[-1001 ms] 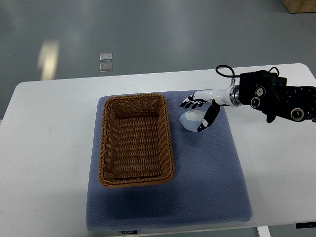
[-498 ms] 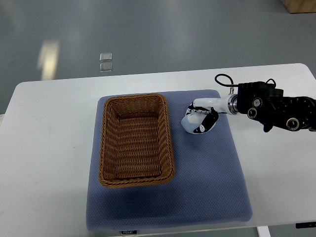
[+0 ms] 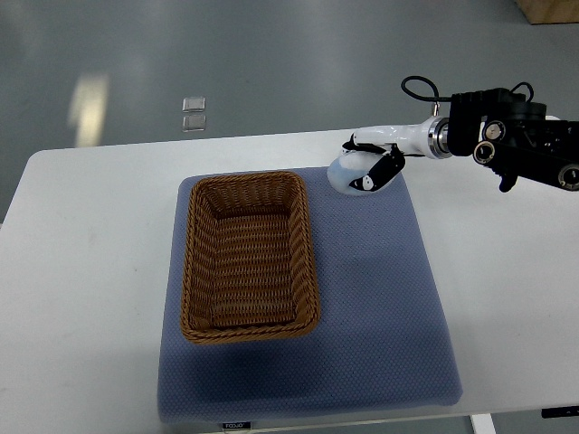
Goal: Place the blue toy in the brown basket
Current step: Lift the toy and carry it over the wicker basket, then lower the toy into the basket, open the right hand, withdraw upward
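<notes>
Top view: one blue toy (image 3: 345,172), one brown basket (image 3: 248,255).

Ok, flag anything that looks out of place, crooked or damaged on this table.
Nothing stands out. The brown basket sits upright and intact on the blue mat, roughly square to it, with nothing inside. The right hand is closed on the pale blue toy at the mat's far edge. No spills or damage show.

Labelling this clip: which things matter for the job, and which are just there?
Job:
- blue toy, grasped by the right hand
- brown basket, nothing inside

Just there:
- blue mat
- white table
- two small clear squares on the floor
</notes>
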Controlling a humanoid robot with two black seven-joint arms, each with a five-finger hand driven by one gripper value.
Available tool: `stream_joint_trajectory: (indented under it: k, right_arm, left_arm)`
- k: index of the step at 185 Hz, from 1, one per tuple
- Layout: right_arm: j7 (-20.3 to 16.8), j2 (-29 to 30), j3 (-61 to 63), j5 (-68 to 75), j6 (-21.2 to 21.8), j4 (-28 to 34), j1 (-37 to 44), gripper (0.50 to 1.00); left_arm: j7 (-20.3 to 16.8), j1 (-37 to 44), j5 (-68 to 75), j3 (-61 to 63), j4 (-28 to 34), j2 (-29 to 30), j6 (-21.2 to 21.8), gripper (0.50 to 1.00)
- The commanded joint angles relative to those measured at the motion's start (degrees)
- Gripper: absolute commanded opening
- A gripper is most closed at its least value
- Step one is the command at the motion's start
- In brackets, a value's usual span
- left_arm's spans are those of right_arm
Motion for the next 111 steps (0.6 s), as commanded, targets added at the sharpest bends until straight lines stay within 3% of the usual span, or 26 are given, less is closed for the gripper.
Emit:
stream_joint_trajectory:
  k: [1, 46, 86, 111]
  right_arm:
    - [0.17, 0.70, -0.12, 3.27, 0.12, 2.26, 2.27, 0.502]
    - [0.43, 10.11, -0.91, 4.68, -0.76, 2.18, 3.67, 0.527]
    - [0.43, 22.15, -5.04, 4.50, -3.39, -4.15, 3.76, 0.541]
    - [0.43, 26.46, -7.68, 3.80, -4.89, -6.96, 2.44, 0.554]
  left_arm:
    - [0.00, 0.00, -0.05, -0.08, -0.03, 0.00, 0.00, 1.000]
    - [0.00, 0.00, 0.04, 0.00, -0.03, 0.00, 0.00, 1.000]
    - [-0.09, 0.00, 0.04, -0.08, -0.03, 0.00, 0.00, 1.000]
    - [0.00, 0.00, 0.04, -0.08, -0.20, 0.00, 0.00, 1.000]
